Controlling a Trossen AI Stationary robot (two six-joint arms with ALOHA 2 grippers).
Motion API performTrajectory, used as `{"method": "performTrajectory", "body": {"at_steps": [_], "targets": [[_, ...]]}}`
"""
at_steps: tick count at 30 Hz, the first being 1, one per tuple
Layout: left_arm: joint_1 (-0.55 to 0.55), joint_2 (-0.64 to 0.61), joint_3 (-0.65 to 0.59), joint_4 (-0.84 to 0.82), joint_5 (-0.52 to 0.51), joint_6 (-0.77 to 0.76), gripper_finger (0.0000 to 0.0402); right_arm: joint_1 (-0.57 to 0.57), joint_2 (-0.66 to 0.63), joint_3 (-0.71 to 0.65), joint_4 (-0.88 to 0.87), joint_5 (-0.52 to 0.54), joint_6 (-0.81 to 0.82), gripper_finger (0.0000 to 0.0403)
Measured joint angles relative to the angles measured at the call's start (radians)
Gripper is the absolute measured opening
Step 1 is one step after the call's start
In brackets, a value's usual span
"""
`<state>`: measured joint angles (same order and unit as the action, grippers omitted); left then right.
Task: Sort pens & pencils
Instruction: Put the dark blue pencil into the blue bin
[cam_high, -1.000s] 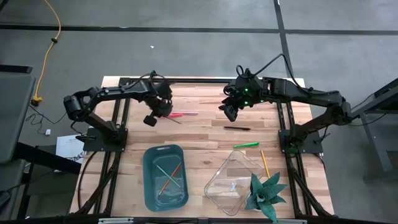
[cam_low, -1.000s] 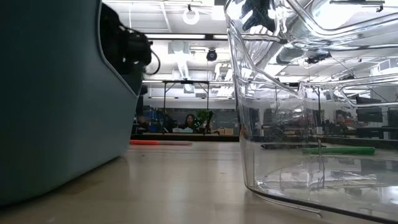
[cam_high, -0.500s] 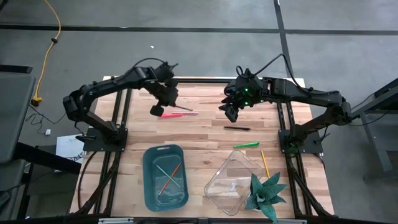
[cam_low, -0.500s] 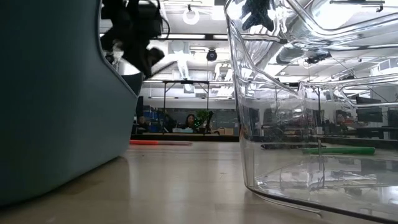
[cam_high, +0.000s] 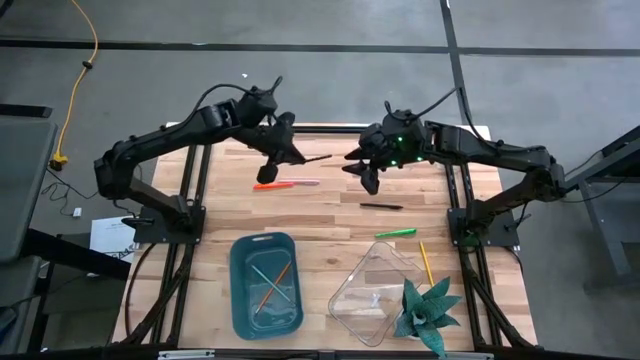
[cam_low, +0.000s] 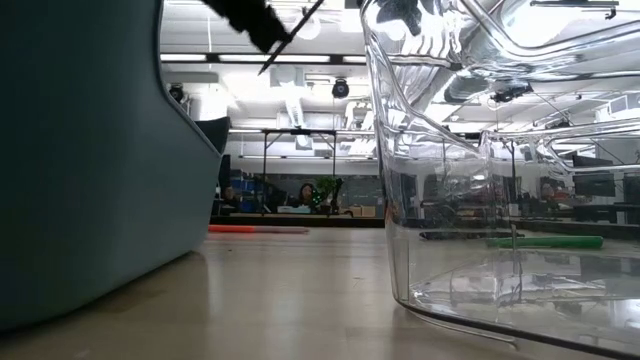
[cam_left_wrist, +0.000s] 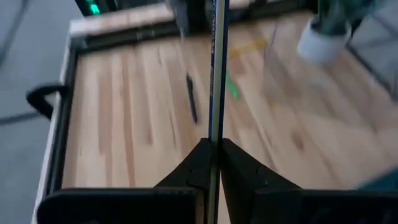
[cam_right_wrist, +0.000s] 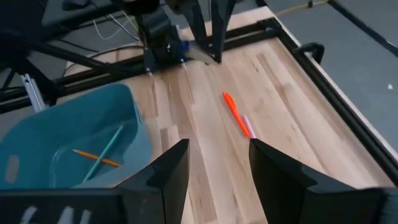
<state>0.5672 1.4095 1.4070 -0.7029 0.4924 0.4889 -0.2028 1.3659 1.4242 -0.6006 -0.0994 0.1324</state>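
- the left gripper (cam_high: 290, 154) hangs above the far part of the pale wooden bench (cam_high: 330, 225), its jaws closed on a thin dark pencil (cam_high: 312, 159) that points toward the right arm.
- the right gripper (cam_high: 362, 172) waits over the far right part of the bench, jaws open with nothing between them.
- on the bench lie a red-orange pen (cam_high: 275, 185), a short black pen (cam_high: 381, 206) and a bright green pen (cam_high: 396, 233).
- a teal plastic bin (cam_high: 240, 290) near the front edge holds thin pencils (cam_high: 272, 283).
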Motion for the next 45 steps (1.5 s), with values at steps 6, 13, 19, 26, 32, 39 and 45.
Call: {"method": "performTrajectory", "body": {"at_steps": [6, 13, 19, 26, 32, 39, 45], "targets": [[-0.025, -0.002, 0.020, 0.151, -0.003, -0.125, 0.0017, 0.000, -0.037, 0.000, 0.051, -0.015, -0.003, 0.0158], [-0.025, -0.002, 0.021, 0.305, -0.007, -0.257, 0.0017, 0.000, -0.082, 0.000, 0.157, -0.036, -0.003, 0.0158], [-0.050, -0.002, 0.021, 0.380, -0.012, -0.322, 0.0017, 0.000, -0.084, 0.000, 0.225, -0.038, -0.007, 0.0158], [-0.139, 0.001, 0.021, 0.406, -0.063, -0.318, 0.0017, 0.000, -0.085, 0.000, 0.253, -0.056, -0.010, 0.0158], [-0.177, 0.003, 0.021, 0.417, -0.107, -0.321, 0.0017, 0.000, -0.085, 0.000, 0.288, -0.119, -0.001, 0.0158], [-0.175, 0.003, 0.021, 0.417, -0.114, -0.338, 0.0017, 0.020, -0.084, 0.000, 0.306, -0.143, 0.002, 0.0158], [-0.179, 0.003, 0.021, 0.417, -0.103, -0.340, 0.0017, 0.030, -0.084, 0.000, 0.331, -0.140, 0.005, 0.0158]]}}
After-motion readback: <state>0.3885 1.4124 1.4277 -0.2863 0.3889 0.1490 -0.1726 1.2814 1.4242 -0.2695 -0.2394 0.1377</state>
